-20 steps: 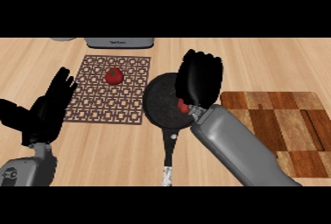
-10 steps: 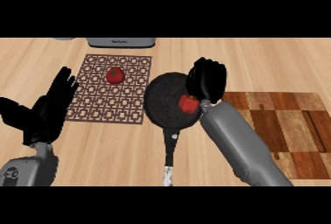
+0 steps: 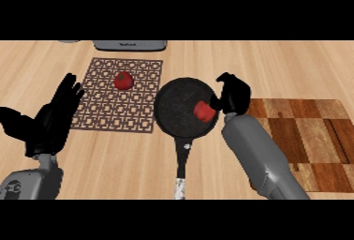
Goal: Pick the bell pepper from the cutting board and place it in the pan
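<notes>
Kitchen counter setting: light wood countertop (image 3: 276, 65), black pan (image 3: 183, 112) with long handle, patterned trivet-style mat (image 3: 121, 112) with a red tomato (image 3: 124, 80) beyond the left fingertips, dark wood cutting board (image 3: 304, 136) right of the right fingers, grey appliance (image 3: 130, 45) at far edge.

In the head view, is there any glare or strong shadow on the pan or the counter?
Head view: light is even, no glare on the counter; the black pan shows only faint grey sheen; the right hand partly covers the red pepper.
</notes>
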